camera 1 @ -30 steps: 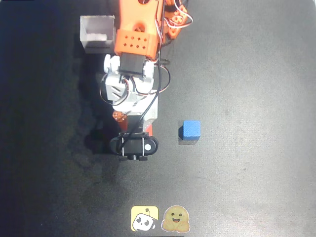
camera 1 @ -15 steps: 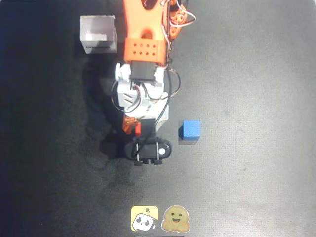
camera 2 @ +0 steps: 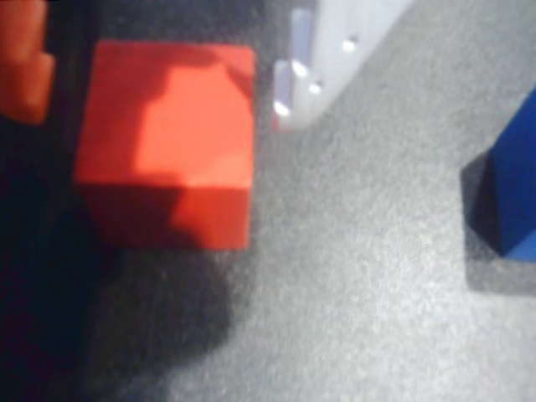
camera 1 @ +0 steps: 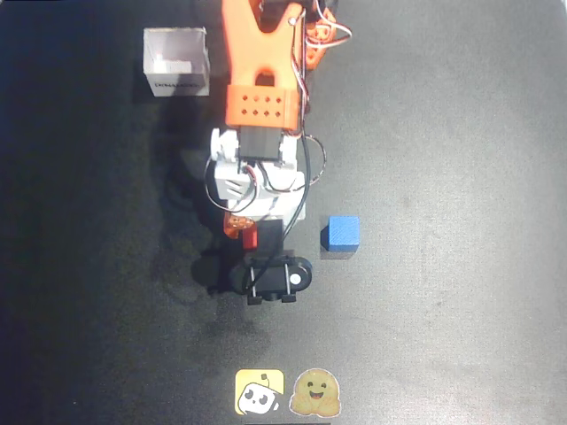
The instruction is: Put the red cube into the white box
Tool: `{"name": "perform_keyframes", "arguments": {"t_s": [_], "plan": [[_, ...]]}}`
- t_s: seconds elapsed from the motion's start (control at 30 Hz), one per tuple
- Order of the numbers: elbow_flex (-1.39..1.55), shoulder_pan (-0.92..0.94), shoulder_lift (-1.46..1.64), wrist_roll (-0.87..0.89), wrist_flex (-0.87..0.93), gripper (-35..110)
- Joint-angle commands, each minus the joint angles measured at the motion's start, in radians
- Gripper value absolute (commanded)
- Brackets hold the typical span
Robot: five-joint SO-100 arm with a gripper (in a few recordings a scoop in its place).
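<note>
The red cube (camera 2: 167,142) rests on the dark mat between my fingers. An orange finger (camera 2: 21,63) stands to its left and a white finger (camera 2: 322,50) to its right, each with a narrow gap to the cube. My gripper (camera 2: 163,75) is open around it. From overhead, just a sliver of the red cube (camera 1: 250,236) peeks out under the gripper (camera 1: 251,232), below the white and orange wrist. The white box (camera 1: 177,60) stands open-topped at the top left, just left of the arm.
A blue cube (camera 1: 341,233) sits just right of the gripper, and also at the right edge of the wrist view (camera 2: 511,193). Two stickers (camera 1: 285,392) lie at the mat's bottom edge. The arm's orange body (camera 1: 261,71) reaches down from the top centre.
The arm has swung right and stretched further down the picture. A sliver of the red cube now shows at the gripper. The blue cube and white box have stayed put.
</note>
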Motion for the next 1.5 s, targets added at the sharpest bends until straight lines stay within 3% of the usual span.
{"name": "perform_keyframes", "arguments": {"t_s": [0.0,0.3,0.43,0.7,0.83,1.2,1.33,1.47], "plan": [[-0.044,0.0,-0.006,0.003,-0.02,21],[-0.046,0.008,-0.063,0.009,-0.054,19],[-0.041,0.008,-0.081,0.009,-0.078,0],[-0.029,0.028,-0.037,0.058,-0.069,0],[-0.031,0.072,0.066,0.118,0.021,0],[-0.101,0.37,0.48,0.362,0.492,0],[-0.101,0.586,0.545,0.305,0.627,0],[-0.098,0.841,0.551,0.129,0.686,0]]}}
